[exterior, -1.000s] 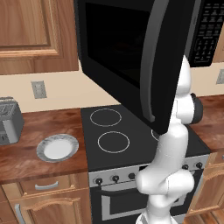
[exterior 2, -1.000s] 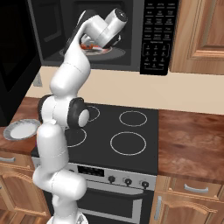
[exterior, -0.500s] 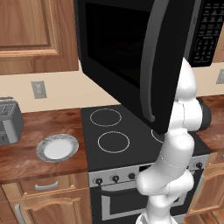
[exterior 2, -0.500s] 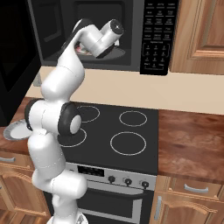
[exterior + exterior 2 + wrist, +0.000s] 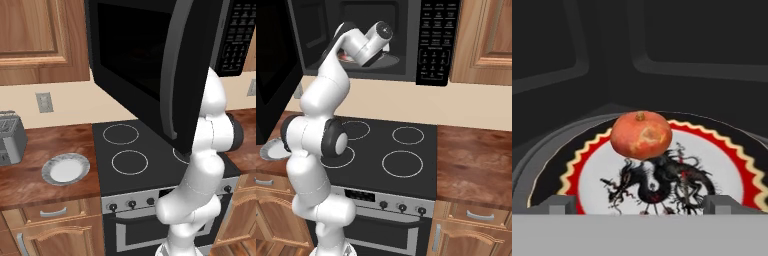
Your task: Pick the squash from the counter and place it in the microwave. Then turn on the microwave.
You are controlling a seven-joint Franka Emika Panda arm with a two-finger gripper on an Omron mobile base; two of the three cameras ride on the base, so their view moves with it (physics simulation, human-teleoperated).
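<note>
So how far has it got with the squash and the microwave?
Done: the squash sits on the patterned plate inside the microwave, free of the open gripper. In hand: the gripper is inside, near the squash. Left: the door stands open, so closing it and pressing the keypad remain.

- We see our arm [image 5: 321, 125] as a chain of smooth, glossy white shells, rounded like fat tubes and bulbs.
- Between the shells sit dark, nearly black joint rings; in the right base view one broad ring [image 5: 336, 142] wraps the shoulder section, and in the left base view a dark cap [image 5: 235, 134] closes a joint.
- Our wrist ends in a white cylindrical housing with a small dark round cap [image 5: 385, 30].
- Our lowest segment [image 5: 331, 212] swells into a wide white bulb.
- Our gripper [image 5: 640, 205] shows two small, blocky grey finger tips [image 5: 558, 204].
- We see no cables, screws or markings on the shells.
</note>
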